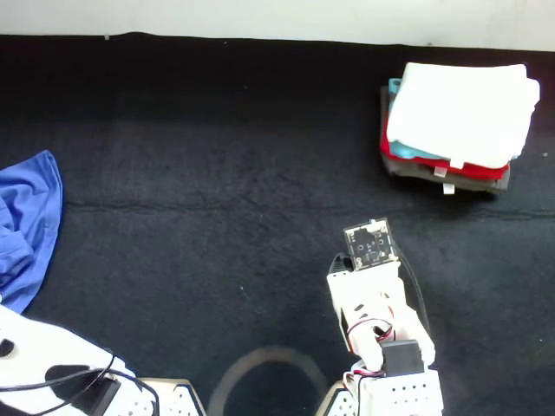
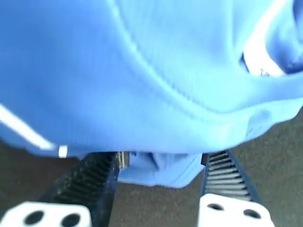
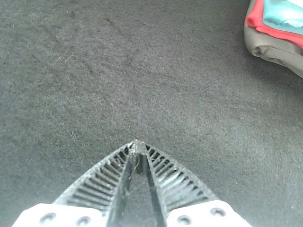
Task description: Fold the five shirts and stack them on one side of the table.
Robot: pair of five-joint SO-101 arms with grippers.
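Blue shirt: the crumpled blue cotton shirt [image 1: 30,217] is lying unfolded on the dark felt desk [image 1: 217,156], well apart from the folded stack of white, teal, red and grey shirts [image 1: 455,117].
Handling: probably light, limp and slightly slippery — a seam or hem is looking safer than loose folds.
Left hand: the left hand [image 2: 160,158] is standing wide, blue cloth sagging between its fingers.
Right hand: the right hand [image 3: 136,144] is hanging closed and empty, near the stack.
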